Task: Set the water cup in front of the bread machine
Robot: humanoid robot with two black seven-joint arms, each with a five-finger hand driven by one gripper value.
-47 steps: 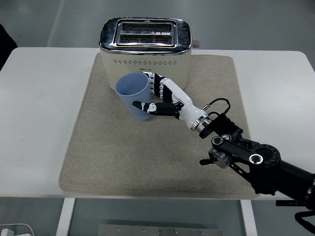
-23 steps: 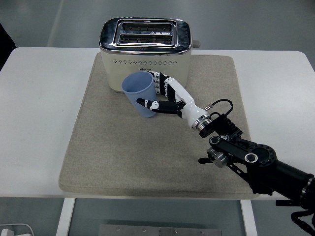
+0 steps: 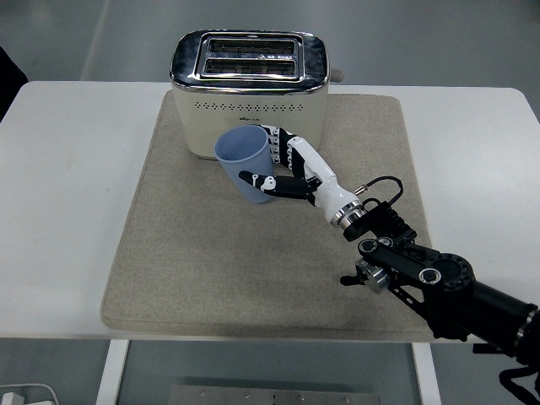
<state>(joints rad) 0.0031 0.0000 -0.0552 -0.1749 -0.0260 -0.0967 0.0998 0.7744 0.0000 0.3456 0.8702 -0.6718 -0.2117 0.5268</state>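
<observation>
A pale blue water cup (image 3: 246, 162) is tilted to the left, just in front of the cream and chrome bread machine (image 3: 249, 89). My right hand (image 3: 283, 165) is shut on the cup, thumb on its near side and fingers behind it. The black right arm (image 3: 422, 274) reaches in from the lower right. Whether the cup's base touches the mat is not visible. My left arm is out of view.
A beige mat (image 3: 211, 261) covers the middle of the white table (image 3: 67, 169), with the bread machine standing on its far edge. The bread machine's lever (image 3: 338, 74) sticks out to the right.
My right hand has carried the cup a little to the right along the front of the bread machine, and the forearm has shifted slightly left.
</observation>
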